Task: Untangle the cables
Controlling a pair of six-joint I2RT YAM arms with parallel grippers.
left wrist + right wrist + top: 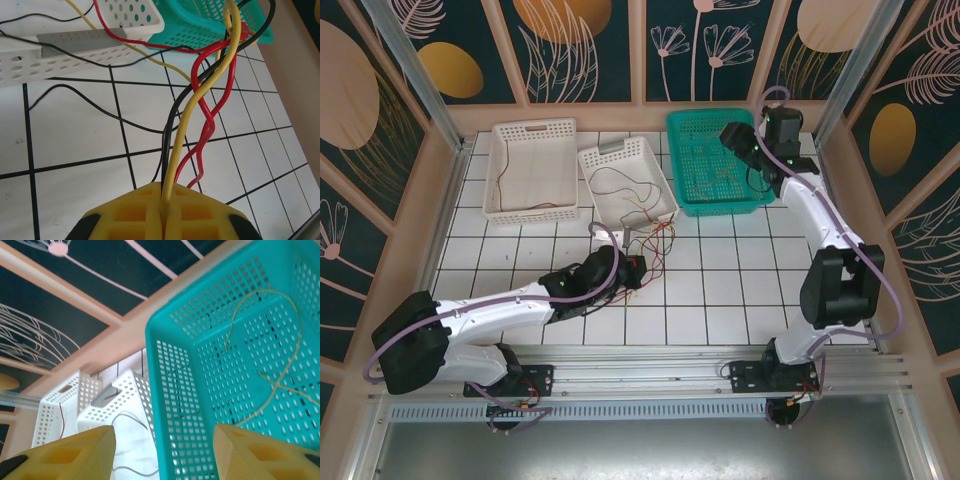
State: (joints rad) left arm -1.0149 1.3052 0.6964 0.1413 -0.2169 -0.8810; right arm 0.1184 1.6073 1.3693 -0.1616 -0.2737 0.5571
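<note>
Top external: white tiled table (pixel 720 290), floral wall panels (pixel 580 50); left gripper (pixel 162 197) pinches cables (pixel 184 127), right gripper (pixel 165 445) parted, empty.

Three baskets stand in a row along the far side of the table (pixel 740 290). The left basket (pixel 535 124) sits square. The middle basket (pixel 660 165) is just to its right, turned askew. The right basket (pixel 672 160) is beside that, toward the back right corner. Cables (pixel 170 175) lie in all three baskets. A bunch of them runs from the middle basket's front rim down onto the table and into the closed left gripper (pixel 638 268), which rests in front of that basket. The right gripper (pixel 740 145) hangs over the right basket, fingers apart.
</note>
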